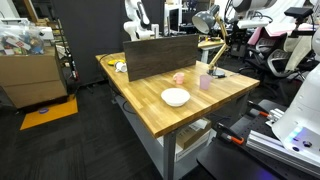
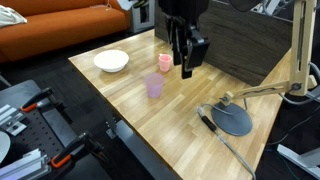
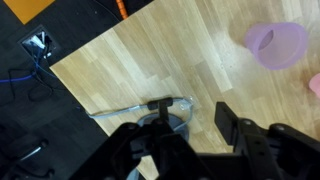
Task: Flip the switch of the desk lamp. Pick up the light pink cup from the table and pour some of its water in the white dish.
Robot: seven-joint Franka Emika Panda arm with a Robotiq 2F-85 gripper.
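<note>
Only exterior views show white dish (image 1: 175, 97), pincer (image 2: 187, 68) parted

The gripper (image 2: 183, 66) hangs over the wooden table (image 2: 110, 125), fingers pointing down, jaws apart and empty, well away from the light pink cup (image 2: 165, 62). A lilac tumbler (image 2: 154, 86) stands near the cup. The white dish (image 2: 111, 61) sits apart from both. The desk lamp (image 2: 234, 119) rests its dark base on the table.

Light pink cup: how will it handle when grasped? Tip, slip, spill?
The light pink cup looks short and squat, so a nudge probably won't tip it. Its smooth-looking wall may slip in the end effector. It is small, so likely light. Any water inside cannot be seen, so keep it level when lifting.
</note>
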